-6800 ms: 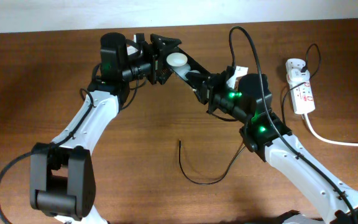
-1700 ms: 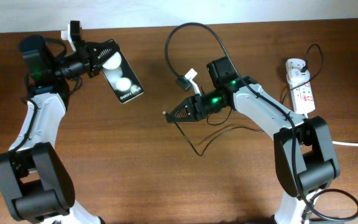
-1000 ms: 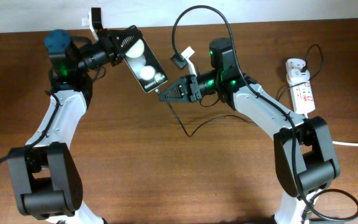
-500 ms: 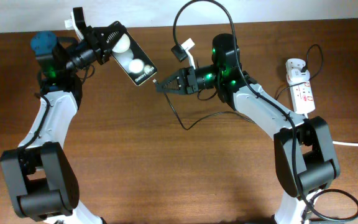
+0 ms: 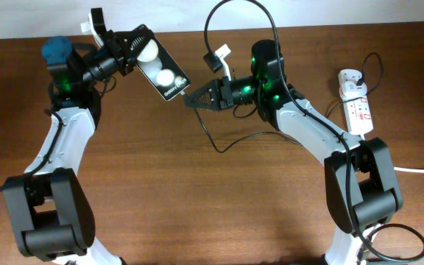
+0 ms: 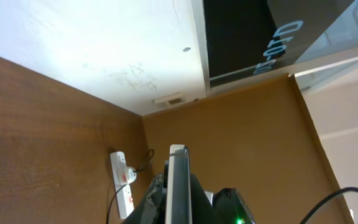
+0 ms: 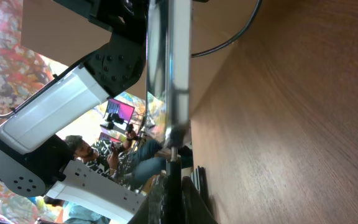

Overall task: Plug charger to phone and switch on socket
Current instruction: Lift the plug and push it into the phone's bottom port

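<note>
Two grippers meet in mid-air above the table [image 5: 197,213]: the right gripper [image 5: 189,100] clenches the charger [image 5: 219,150] by its plug tip, which sits right at the lower edge of the phone [image 5: 163,68] (seated or not, I cannot tell). The left gripper [image 5: 138,47] grasps the tilted phone's upper end. Farther off, the socket [image 5: 357,107] lies near the table's right edge.

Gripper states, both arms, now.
Left gripper: shut on the flat black rectangular phone with two white circles.
Right gripper: shut on the plug tip of the thin black charger cable.
</note>
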Motion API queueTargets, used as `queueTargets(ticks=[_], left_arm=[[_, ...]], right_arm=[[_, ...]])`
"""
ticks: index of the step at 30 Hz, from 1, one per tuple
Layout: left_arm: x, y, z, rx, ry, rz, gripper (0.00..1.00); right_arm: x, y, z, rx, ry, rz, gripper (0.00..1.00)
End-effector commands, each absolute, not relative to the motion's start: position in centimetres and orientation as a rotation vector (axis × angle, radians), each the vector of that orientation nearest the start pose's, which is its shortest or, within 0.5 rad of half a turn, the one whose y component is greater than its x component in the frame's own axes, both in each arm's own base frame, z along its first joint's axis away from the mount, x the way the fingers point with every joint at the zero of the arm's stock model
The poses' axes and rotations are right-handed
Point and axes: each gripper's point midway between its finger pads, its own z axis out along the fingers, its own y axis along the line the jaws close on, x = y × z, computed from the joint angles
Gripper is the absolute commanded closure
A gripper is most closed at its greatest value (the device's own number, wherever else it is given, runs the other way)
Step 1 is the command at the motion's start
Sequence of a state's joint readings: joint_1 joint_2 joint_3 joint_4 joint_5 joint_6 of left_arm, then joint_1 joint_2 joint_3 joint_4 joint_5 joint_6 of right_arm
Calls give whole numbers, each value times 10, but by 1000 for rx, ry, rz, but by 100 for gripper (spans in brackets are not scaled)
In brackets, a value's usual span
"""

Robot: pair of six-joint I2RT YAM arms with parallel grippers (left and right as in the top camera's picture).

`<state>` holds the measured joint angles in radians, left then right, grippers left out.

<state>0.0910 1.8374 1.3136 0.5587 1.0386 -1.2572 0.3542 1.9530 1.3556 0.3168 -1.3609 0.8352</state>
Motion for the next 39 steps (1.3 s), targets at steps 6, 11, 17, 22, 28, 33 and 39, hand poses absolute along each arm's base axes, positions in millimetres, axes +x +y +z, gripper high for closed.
queueTargets(ticks=[6, 11, 17, 22, 28, 33, 39], left_arm=[[508, -98, 323, -249, 1754, -1592, 100], [508, -99, 322, -250, 1756, -1594, 100], [510, -98, 322, -261, 1751, -1587, 100], [506, -113, 322, -232, 1765, -1611, 100], [501, -116, 322, -207, 1782, -1639, 100], [497, -119, 321, -203, 1798, -1672, 100], [495, -126, 321, -189, 1804, -1682, 100]], right_arm=[[374, 320, 254, -649, 2013, 1971, 96], [379, 320, 256, -616, 2013, 1958, 96], [381, 321, 259, -608, 2003, 1956, 96], [381, 321, 259, -609, 2003, 1956, 96], [382, 321, 259, -605, 2003, 1954, 96], [383, 321, 259, -597, 2004, 1948, 96], [384, 321, 259, -543, 2039, 1973, 96]])
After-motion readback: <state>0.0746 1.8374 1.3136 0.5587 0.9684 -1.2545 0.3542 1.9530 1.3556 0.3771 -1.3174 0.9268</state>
